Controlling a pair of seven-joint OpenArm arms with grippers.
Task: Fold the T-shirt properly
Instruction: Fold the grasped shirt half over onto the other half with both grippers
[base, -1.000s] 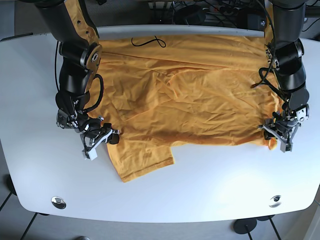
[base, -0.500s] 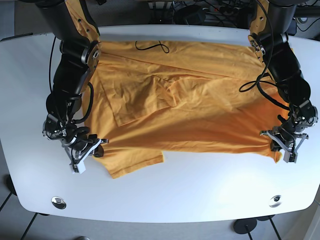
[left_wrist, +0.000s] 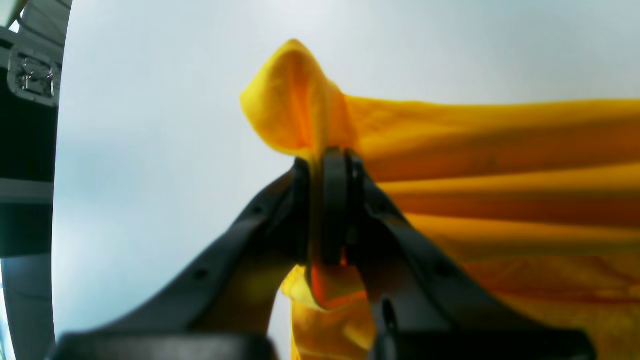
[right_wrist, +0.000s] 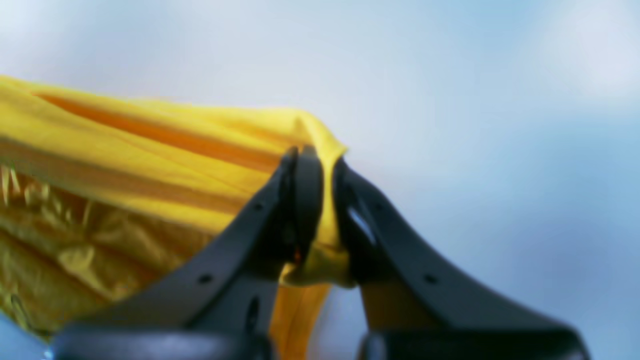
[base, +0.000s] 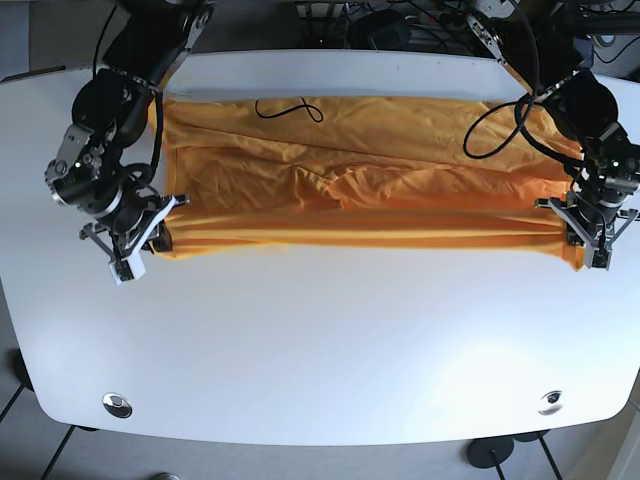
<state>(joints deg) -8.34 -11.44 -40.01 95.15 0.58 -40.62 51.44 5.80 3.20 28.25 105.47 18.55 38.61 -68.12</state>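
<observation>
The orange T-shirt (base: 360, 200) is pulled into a wide, taut band across the back half of the white table (base: 320, 340), its front edge lifted between my two grippers. My left gripper (base: 585, 245) is shut on the shirt's corner at the right of the base view. In the left wrist view the jaws (left_wrist: 325, 160) pinch a fold of orange cloth (left_wrist: 295, 105). My right gripper (base: 140, 250) is shut on the opposite corner at the left. In the right wrist view the jaws (right_wrist: 312, 160) clamp the cloth (right_wrist: 150, 150).
A black cable loop (base: 290, 108) lies on the shirt near the back edge. Two metal discs (base: 117, 404) (base: 549, 402) sit in the table's front corners. Cables and equipment crowd the floor behind the table.
Both grippers have moved up, back and further apart with the shirt corners in them. The shirt has gone from a loose crumpled spread to a taut band; the hanging front flap is gone.
</observation>
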